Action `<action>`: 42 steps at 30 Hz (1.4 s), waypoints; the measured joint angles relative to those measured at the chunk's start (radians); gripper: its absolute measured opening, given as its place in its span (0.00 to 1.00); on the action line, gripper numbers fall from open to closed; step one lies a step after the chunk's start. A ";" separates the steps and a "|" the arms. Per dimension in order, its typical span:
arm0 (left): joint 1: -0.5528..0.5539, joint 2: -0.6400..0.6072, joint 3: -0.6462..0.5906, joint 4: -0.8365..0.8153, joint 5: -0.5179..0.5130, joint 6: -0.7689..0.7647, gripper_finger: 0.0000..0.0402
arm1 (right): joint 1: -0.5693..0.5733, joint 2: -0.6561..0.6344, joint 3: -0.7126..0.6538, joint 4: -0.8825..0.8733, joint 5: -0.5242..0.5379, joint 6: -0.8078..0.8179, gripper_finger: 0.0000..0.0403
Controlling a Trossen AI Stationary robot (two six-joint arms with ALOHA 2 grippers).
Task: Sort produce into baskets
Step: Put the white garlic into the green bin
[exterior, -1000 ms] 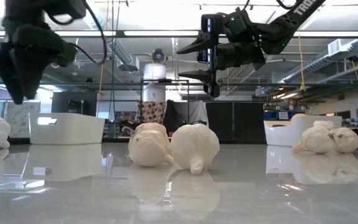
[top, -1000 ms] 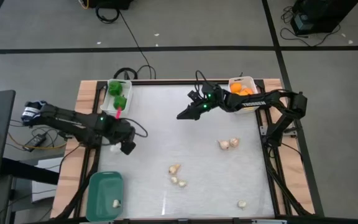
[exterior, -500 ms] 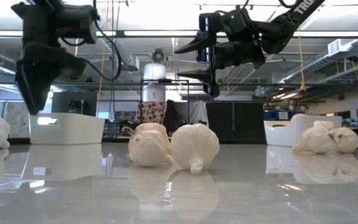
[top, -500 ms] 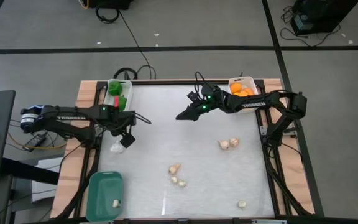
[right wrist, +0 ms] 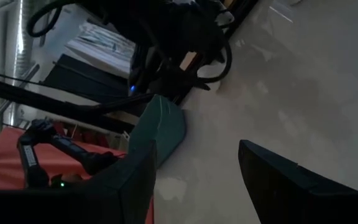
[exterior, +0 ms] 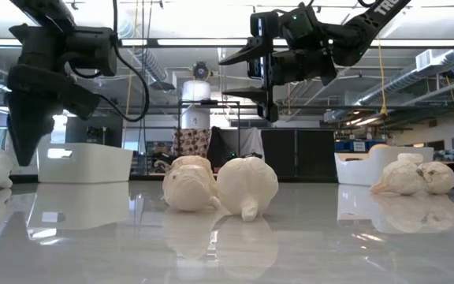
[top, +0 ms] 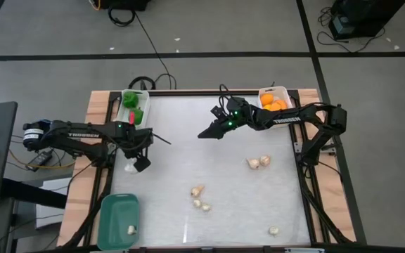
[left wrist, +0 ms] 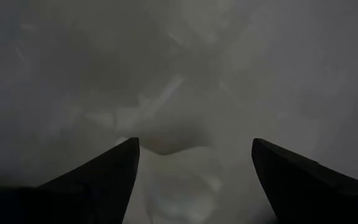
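A whitish garlic-like piece lies on the white table near its left edge. My left gripper points down right over it, open. In the left wrist view the piece shows below and between the two fingers; I see no touch. My right gripper hangs open and empty above the table's far middle, high in the low view. Green peppers fill the white basket at the far left. Orange fruits fill the white basket at the far right. The teal basket at the near left holds one whitish piece.
More whitish pieces lie loose on the table: a pair toward the right, a few near the middle front, and one at the near right. Wooden rails border the table on both sides.
My left gripper has swung a little toward the far edge, rolled about its wrist and sunk toward the whitish piece, which now shows beside its fingers. The piece has not moved.
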 joint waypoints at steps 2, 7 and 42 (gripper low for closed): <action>0.000 0.000 0.000 -0.003 0.001 0.044 0.79 | 0.000 0.000 0.000 0.000 0.000 0.007 0.59; -0.001 0.000 0.000 -0.032 0.033 0.111 0.79 | -0.003 0.000 0.000 0.000 -0.018 0.027 0.59; -0.002 0.001 -0.120 0.057 0.075 -0.008 0.65 | 0.026 0.000 0.000 -0.001 0.008 0.027 0.59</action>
